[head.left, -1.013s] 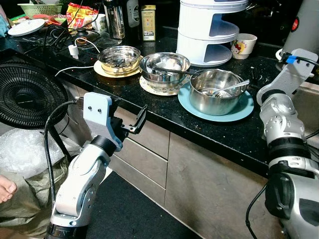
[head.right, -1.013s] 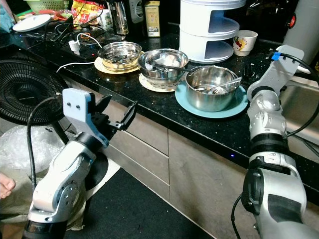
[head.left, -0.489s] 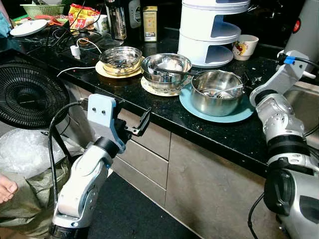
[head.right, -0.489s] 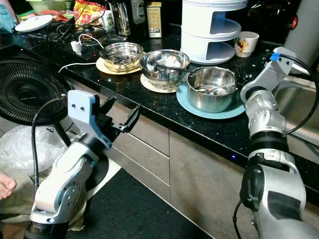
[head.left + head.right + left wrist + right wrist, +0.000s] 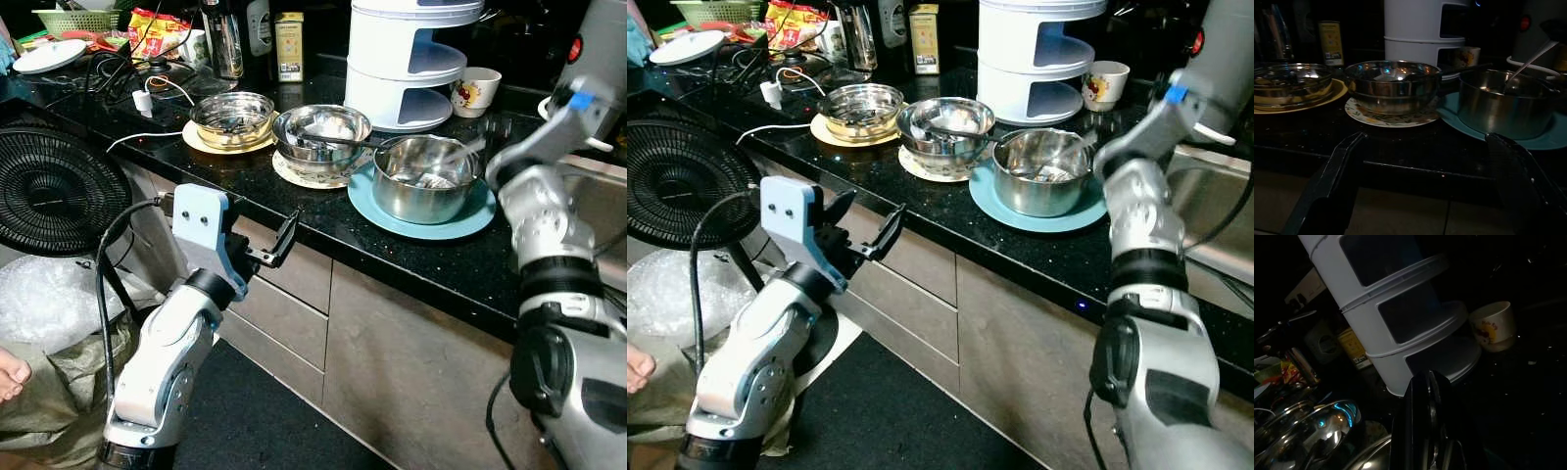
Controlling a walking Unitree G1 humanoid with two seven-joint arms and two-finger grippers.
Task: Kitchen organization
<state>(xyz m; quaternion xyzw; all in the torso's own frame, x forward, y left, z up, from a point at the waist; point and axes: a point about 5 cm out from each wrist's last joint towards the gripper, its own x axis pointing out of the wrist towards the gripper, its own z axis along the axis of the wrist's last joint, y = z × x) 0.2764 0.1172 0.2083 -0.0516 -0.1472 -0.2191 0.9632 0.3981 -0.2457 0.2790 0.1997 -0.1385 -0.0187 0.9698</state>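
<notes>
Three steel bowls stand in a row on the black counter (image 5: 294, 201): one on a yellow plate (image 5: 233, 116), one on a patterned plate (image 5: 322, 130), and a deeper one (image 5: 425, 178) on a blue plate (image 5: 460, 220) with a spoon inside. My left gripper (image 5: 865, 223) is open, held just in front of the counter edge below the middle bowl. My right arm (image 5: 549, 147) is raised over the counter, right of the deep bowl and blurred. In the right wrist view the right gripper (image 5: 1426, 387) has its fingers pressed together, pointing toward the white tiered rack (image 5: 1400, 318).
The white rack (image 5: 411, 59) and a cup (image 5: 475, 90) stand at the back. Cables, a charger (image 5: 144, 100), jars and packets crowd the back left. A black fan (image 5: 49, 186) stands by the cabinet, with plastic wrap and a person's foot (image 5: 12, 372) on the floor.
My right arm has lifted a little beside the deep bowl and is now blurred. The left gripper stays open, almost where it was.
</notes>
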